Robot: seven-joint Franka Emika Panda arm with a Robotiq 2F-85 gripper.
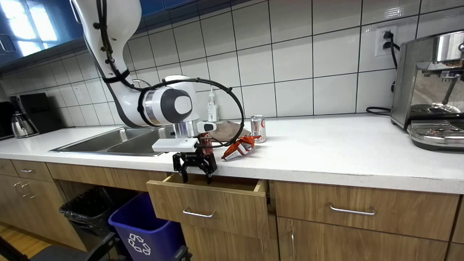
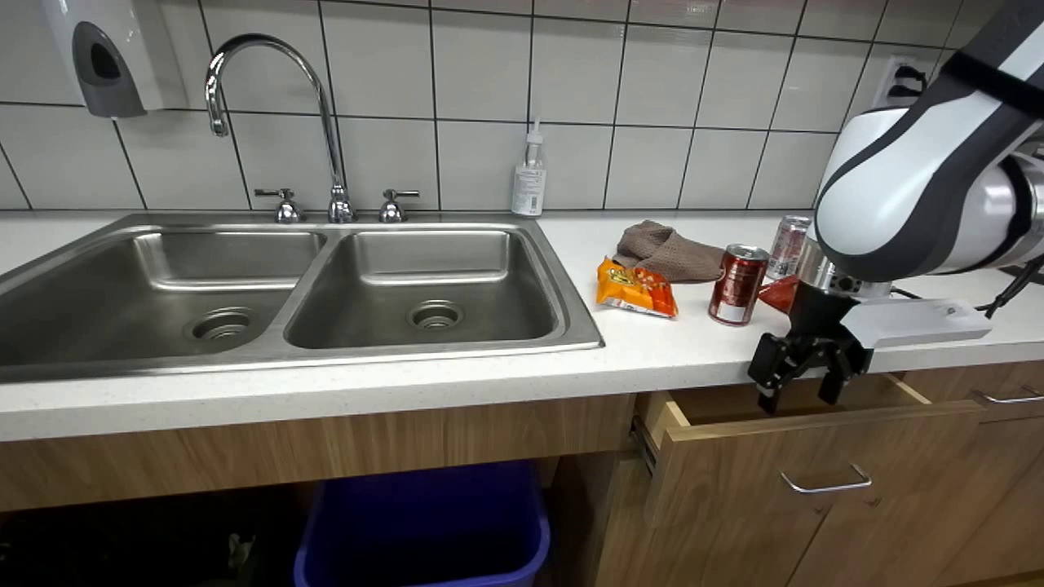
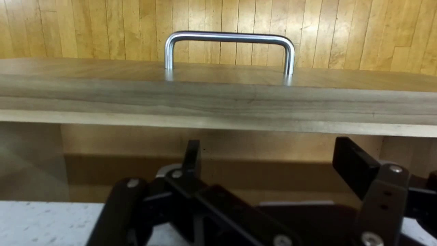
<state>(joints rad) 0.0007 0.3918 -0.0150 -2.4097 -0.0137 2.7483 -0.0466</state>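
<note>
The black gripper (image 1: 197,177) points down over the open drawer (image 1: 232,206), with its two fingers (image 3: 355,167) spread wide and nothing between them. The drawer is pulled out from under the white counter (image 1: 344,145), and I can't tell if the fingertips touch its wood. In the wrist view, a shiny handle (image 3: 228,36) sticks out from the drawer's front. On the counter, in an exterior view, a red can (image 2: 738,285) stands up near the arm. To its left lies an orange snack bag (image 2: 636,287), and a brown cloth (image 2: 673,254) is bunched up behind that bag. In an exterior view, a silver can (image 1: 258,129) stands just behind a red bag (image 1: 240,148). The metal sink (image 2: 581,333) is to the left, a blue bin (image 1: 159,239) sits left of the drawer, and a coffee machine (image 1: 406,79) is at the far right.
</note>
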